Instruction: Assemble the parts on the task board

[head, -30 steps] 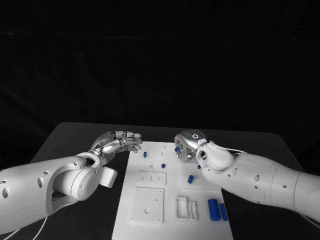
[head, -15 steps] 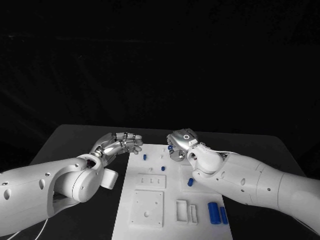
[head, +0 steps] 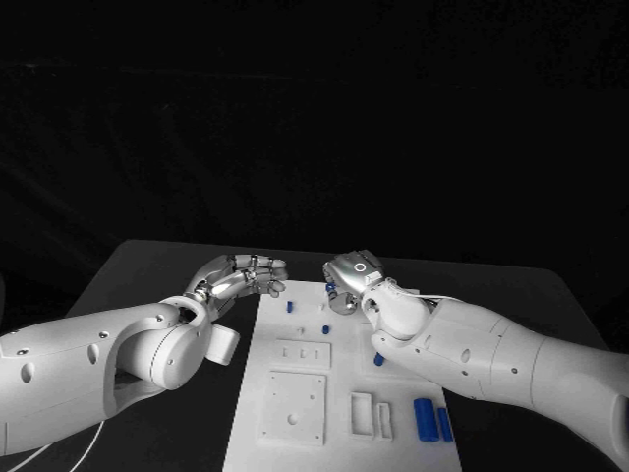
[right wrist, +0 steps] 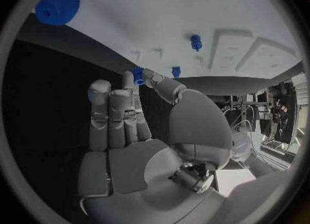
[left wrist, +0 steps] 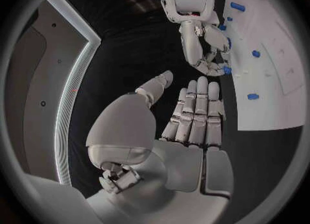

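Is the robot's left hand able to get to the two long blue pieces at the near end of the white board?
Probably not easily. The left hand holds nothing at the task board's far left edge, while the two long blue pieces lie near its right edge, with the right arm just above them.

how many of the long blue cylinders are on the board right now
2. Both long blue cylinders lie side by side at the near right corner of the task board: one, the other beside it. The right arm may hide more.

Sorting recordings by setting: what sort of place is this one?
Probably a robotics lab or demo booth, set up as a test bench: a black table against a dark backdrop, a white task board with blue parts, and equipment stands in the right wrist view.
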`<state>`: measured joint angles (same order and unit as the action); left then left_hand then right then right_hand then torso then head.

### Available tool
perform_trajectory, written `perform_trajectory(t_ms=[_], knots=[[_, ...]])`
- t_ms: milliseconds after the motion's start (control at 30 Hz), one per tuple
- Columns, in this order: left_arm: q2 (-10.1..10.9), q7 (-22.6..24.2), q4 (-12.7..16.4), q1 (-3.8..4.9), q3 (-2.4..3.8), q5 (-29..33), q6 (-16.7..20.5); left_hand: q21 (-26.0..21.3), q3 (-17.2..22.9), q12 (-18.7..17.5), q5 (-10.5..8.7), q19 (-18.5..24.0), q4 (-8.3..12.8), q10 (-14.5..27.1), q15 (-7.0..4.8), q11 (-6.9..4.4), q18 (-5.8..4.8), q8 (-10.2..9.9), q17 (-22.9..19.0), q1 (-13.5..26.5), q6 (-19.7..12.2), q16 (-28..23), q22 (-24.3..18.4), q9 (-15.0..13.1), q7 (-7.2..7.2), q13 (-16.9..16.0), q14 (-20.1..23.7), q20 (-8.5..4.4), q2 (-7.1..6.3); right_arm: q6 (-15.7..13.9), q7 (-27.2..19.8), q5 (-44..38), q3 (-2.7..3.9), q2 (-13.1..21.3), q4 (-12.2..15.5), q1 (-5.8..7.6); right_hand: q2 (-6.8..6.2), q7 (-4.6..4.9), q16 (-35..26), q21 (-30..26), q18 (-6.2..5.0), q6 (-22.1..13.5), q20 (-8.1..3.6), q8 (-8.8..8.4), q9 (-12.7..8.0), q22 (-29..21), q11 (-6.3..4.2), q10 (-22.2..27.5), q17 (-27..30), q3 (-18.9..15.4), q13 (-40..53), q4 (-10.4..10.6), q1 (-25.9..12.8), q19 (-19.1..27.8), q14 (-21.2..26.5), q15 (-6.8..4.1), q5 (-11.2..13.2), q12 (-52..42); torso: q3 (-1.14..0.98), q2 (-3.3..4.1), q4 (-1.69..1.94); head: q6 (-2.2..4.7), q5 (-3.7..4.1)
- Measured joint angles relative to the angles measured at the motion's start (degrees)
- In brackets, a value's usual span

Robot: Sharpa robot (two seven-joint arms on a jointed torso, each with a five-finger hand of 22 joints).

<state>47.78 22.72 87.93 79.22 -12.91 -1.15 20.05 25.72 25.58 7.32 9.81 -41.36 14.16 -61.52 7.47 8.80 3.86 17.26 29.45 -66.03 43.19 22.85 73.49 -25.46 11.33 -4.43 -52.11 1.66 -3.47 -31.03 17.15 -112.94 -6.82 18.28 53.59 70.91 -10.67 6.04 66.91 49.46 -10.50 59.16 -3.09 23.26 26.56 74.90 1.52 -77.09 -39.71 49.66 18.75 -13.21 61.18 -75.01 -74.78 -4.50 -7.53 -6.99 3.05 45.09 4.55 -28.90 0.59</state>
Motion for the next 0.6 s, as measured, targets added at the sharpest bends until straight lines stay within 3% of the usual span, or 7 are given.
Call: perform_trajectory(t_ms=[333,600], knots=[[0.2,0.0,0.6,0.63,0.03,0.0,0.1,0.0,0.1,0.0,0.00,0.0,0.1,0.0,0.00,0.00,-0.18,0.0,0.0,0.0,0.0,0.0,0.0,0.0,0.00,0.0,0.0,0.00,0.00,0.2,0.0,0.0,0.00,-0.4,-1.7,0.00,0.01,-0.09,0.0,0.0,0.01,0.1,0.00,-0.06,0.0,0.0,0.00,0.0,0.0,0.2,0.0,0.2,0.0,0.0,0.0,0.01,0.3,0.0,0.41,0.55,0.54,0.14,0.13],[0.3,0.0,0.7,0.86,0.03,0.1,0.1,0.0,0.1,0.0,0.00,0.0,0.1,0.0,0.00,0.00,-0.32,0.0,0.1,0.0,0.0,0.0,0.0,0.0,0.00,0.0,0.0,0.00,0.00,0.4,-0.1,0.1,0.00,-0.5,-1.8,0.00,0.02,-0.14,0.2,0.0,0.01,0.1,0.01,-0.32,0.0,0.0,0.00,0.0,0.1,0.1,0.0,0.2,0.0,0.0,0.0,0.02,0.3,0.2,0.48,1.07,0.82,0.41,0.16]])
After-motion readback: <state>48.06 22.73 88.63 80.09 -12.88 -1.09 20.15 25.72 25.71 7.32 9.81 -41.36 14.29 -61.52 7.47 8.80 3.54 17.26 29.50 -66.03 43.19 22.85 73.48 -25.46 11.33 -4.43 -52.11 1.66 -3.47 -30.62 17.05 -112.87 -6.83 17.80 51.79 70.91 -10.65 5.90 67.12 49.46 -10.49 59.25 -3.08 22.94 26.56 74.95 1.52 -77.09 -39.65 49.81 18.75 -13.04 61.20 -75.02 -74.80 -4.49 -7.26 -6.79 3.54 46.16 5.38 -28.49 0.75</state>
